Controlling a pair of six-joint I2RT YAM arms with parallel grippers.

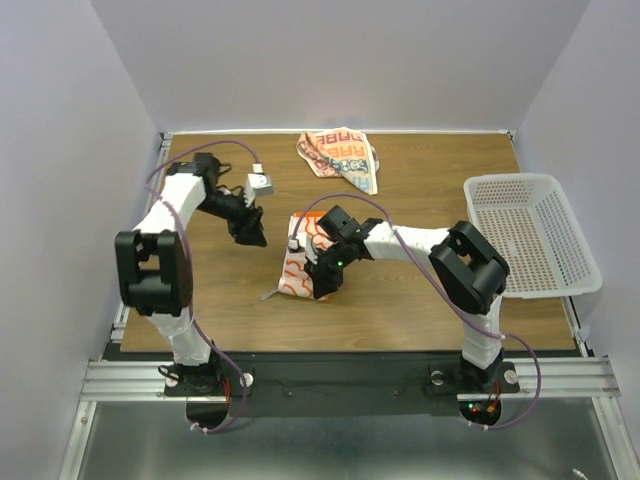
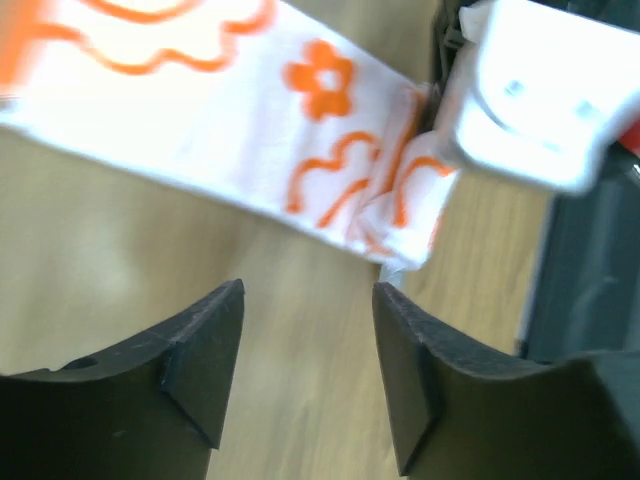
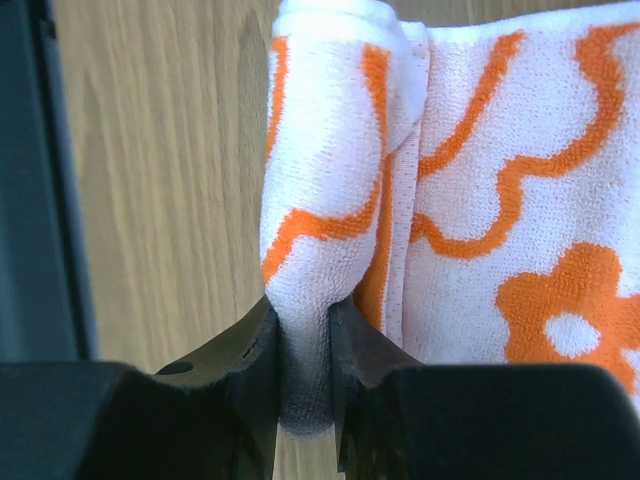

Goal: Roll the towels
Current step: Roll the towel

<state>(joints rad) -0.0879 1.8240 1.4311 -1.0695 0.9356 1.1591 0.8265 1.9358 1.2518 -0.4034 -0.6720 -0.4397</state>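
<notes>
Now | right end effector (image 3: 303, 335) pinches towel (image 3: 500, 200) | left end effector (image 2: 308, 298) spread

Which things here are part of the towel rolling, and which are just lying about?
Job:
- orange-print towel, in the middle, pinched in the right claw
- lettered towel, crumpled at the far edge
- left claw, open and empty

Lying about:
- white perforated basket, on the right side

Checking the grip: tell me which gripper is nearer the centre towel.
Right. The right gripper pinches the centre towel; the left gripper hangs open beside it, apart.
</notes>
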